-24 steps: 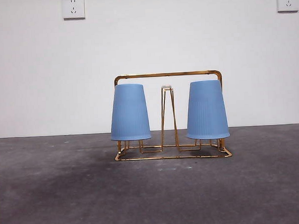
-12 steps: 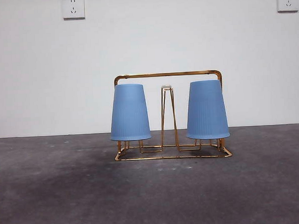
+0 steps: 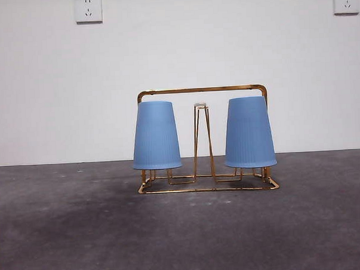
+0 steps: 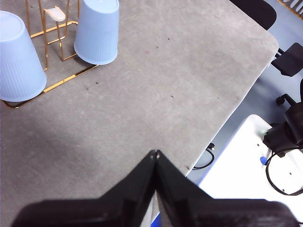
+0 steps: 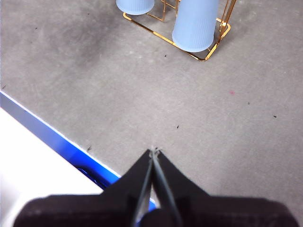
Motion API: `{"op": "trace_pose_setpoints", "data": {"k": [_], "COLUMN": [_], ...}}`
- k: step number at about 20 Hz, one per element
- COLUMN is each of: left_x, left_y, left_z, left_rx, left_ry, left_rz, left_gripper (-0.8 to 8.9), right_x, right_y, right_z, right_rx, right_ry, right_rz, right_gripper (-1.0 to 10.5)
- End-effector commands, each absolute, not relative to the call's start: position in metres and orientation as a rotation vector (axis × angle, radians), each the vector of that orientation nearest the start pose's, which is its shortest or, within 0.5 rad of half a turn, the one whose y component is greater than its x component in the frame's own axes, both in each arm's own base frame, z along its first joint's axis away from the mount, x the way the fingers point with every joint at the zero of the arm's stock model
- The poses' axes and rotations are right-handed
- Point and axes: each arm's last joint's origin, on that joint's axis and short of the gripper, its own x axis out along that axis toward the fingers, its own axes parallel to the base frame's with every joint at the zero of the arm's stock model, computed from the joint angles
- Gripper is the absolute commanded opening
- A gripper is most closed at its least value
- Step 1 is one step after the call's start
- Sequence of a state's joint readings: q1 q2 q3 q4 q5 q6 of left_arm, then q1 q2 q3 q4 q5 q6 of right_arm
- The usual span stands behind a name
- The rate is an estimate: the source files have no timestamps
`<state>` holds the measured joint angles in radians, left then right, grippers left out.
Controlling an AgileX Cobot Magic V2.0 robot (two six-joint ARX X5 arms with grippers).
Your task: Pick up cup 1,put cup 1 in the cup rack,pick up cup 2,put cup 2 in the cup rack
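Both grippers carry black wedge-shaped jaws (matte, tapering to points).

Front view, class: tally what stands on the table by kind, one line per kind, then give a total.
Blue cups: 2, one and the other, both upside down on the rack
Gold wire cup rack: 1
Total: 3

left gripper [image 4: 155, 153] — jaws closed, over table [image 4: 156, 80] | 2 blue cups [image 4: 97, 30] upside down on cup rack [image 4: 52, 86]
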<state>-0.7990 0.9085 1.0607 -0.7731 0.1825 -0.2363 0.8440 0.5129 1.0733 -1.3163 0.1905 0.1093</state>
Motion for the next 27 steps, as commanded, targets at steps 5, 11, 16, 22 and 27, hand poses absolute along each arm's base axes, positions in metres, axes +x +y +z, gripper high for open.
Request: {"op": "trace_pose_setpoints", "data": {"k": [5, 11, 16, 22, 27], "left_x": [0.121, 0.122, 0.109, 0.1, 0.1], "left_y": [-0.127, -0.085, -0.032, -0.01, -0.007], "left_z": [0.36, 0.401, 0.388, 0.291, 0.202], "left_rx": [0.105, 0.284, 0.358, 0.369, 0.238], "left_ry": [0.524, 0.023, -0.043, -0.072, 0.018], "left_rz": [-0.829, -0.739, -0.464, -0.264, -0.187], "left_gripper": [-0.04, -0.04, -0.04, -0.04, -0.04], "right_x": [0.028, 0.028, 0.028, 0.028, 0.028], "right_y": [0.023, 0.023, 0.023, 0.023, 0.023], "right_z": [0.349, 0.349, 0.349, 0.349, 0.349], "right_rx": [-0.265, -0.265, -0.265, -0.265, -0.265], "right_ry": [0.697, 0.697, 0.697, 0.697, 0.697], "right_rz": [0.58, 0.58, 0.58, 0.58, 0.58], "right_gripper": [0.0, 0.0, 0.0, 0.0, 0.0]}}
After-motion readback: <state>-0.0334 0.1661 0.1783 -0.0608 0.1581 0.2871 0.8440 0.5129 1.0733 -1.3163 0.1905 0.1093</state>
